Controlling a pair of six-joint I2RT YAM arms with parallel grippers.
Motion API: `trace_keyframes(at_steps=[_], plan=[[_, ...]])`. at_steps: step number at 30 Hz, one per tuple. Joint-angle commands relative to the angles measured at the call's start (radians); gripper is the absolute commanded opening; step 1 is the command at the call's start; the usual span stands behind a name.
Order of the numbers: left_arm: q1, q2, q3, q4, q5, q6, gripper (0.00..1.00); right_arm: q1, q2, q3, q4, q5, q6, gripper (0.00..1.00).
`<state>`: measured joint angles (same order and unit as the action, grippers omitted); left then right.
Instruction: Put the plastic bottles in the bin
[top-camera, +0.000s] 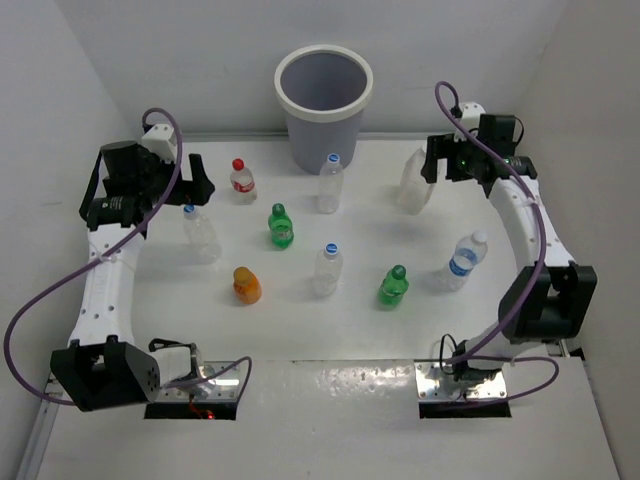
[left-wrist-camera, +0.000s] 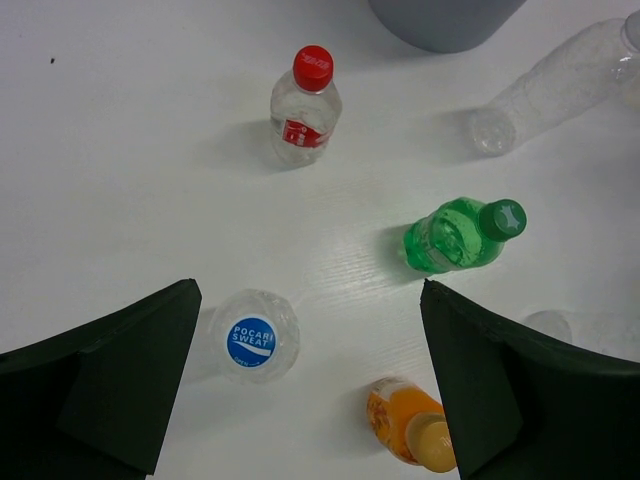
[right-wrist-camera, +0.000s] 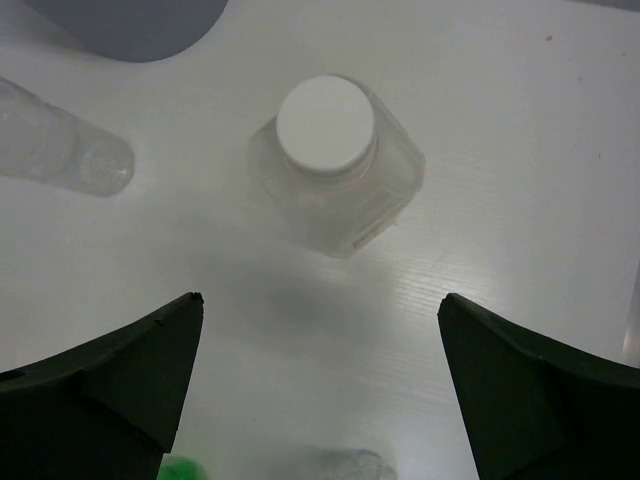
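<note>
left claw (left-wrist-camera: 308, 340) gapes wide and empty, with the blue-capped bottle (left-wrist-camera: 255, 338) standing just inside its 9 o'clock finger. right claw (right-wrist-camera: 320, 325) is just as wide, white-capped bottle (right-wrist-camera: 335, 165) at its 12. both bottles look empty, light, thin-walled and probably slick, so grab mid-body, gently. bin (top-camera: 323, 95) stands at 12 o'clock of the spread.

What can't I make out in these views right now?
Left wrist: squat orange plastic bottle partly behind a finger of the left hand; round grey plastic bin cut by the top edge.
Right wrist: green plastic bottle cut by the bottom edge.
Top view: label of the clear blue-capped plastic bottle too small to read.
</note>
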<state>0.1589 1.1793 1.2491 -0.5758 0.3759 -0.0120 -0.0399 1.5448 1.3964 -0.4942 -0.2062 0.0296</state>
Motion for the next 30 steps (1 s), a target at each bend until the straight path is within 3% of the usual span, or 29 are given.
trace_keyframes(at_steps=[1,10,26,29,30], plan=[[0.014,0.019,0.052,0.025,0.041,0.004,0.99,0.032,0.033,0.042,0.124,0.028,0.015,0.99],[0.033,0.068,0.061,0.025,0.052,0.004,0.99,0.063,0.133,0.065,0.226,0.077,0.035,0.96],[0.042,0.088,0.043,0.016,0.081,0.004,0.99,0.086,0.198,0.125,0.264,0.083,0.016,0.54],[0.051,0.088,0.042,0.016,0.081,0.004,0.99,0.087,0.184,0.104,0.269,0.087,-0.003,0.43],[0.051,0.088,0.042,0.016,0.081,0.004,0.99,0.090,0.178,0.101,0.267,0.091,-0.003,0.35]])
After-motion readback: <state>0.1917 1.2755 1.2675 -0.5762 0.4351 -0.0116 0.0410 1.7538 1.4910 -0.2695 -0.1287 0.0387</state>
